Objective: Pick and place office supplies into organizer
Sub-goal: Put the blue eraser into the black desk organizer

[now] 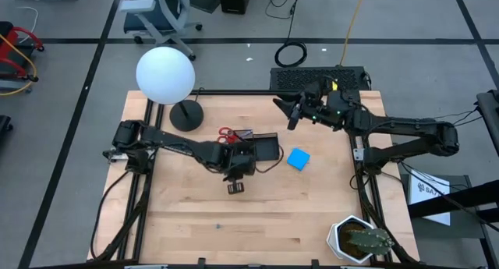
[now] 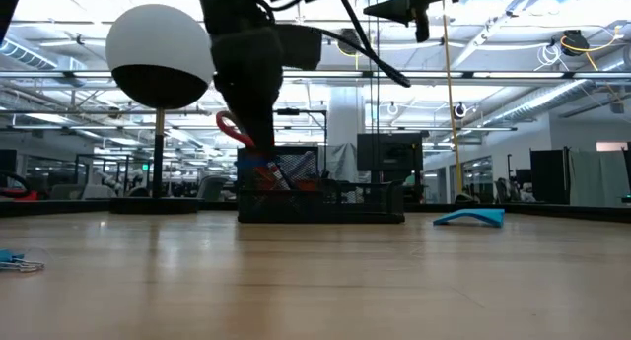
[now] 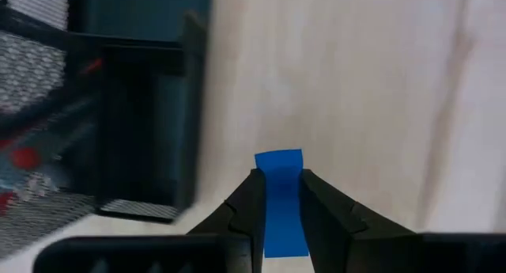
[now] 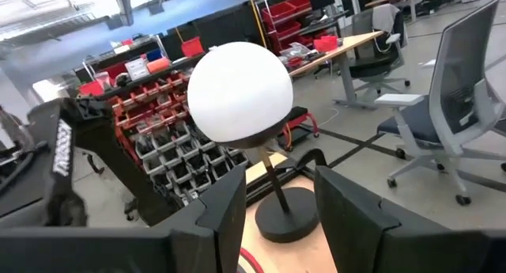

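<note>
A pale wooden table (image 1: pixel 234 222) carries the black organizer (image 1: pixel 261 148); just beside it the left gripper (image 3: pixel 278 195) pinches a small blue eraser-like piece (image 3: pixel 281 186); placing is in hand; next, carry it over a compartment and release; the right gripper (image 4: pixel 277 198) waits raised, parted, empty.

Black mesh organizer (image 1: pixel 261 149), red-handled scissors (image 1: pixel 227 134), bright blue pad (image 1: pixel 298 159), white globe lamp (image 1: pixel 165 75)

Pale, smooth wooden table (image 1: pixel 257 214); black wire-mesh metal organizer (image 2: pixel 325 197).
</note>
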`<action>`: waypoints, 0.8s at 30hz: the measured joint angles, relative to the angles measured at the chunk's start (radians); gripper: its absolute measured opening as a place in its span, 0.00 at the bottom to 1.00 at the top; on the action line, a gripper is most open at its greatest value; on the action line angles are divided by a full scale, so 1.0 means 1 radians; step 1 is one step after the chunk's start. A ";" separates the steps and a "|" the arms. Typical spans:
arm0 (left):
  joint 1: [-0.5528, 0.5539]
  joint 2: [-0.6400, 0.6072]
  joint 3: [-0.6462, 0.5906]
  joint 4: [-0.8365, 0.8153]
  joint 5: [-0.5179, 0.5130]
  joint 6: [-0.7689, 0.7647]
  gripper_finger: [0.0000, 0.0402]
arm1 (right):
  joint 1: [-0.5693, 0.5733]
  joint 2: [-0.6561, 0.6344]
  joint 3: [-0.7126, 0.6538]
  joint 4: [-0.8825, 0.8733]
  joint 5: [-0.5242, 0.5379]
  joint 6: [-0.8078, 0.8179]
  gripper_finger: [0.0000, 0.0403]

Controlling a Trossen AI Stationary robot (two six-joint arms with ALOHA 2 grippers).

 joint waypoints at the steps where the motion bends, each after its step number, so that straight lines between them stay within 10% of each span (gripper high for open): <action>1: 0.014 0.000 0.000 0.000 0.000 0.011 0.18 | -0.001 -0.010 0.000 -0.013 0.000 -0.004 0.35; 24: 0.199 -0.001 0.000 0.018 0.001 0.181 0.18 | -0.001 -0.047 0.000 -0.070 0.000 -0.021 0.35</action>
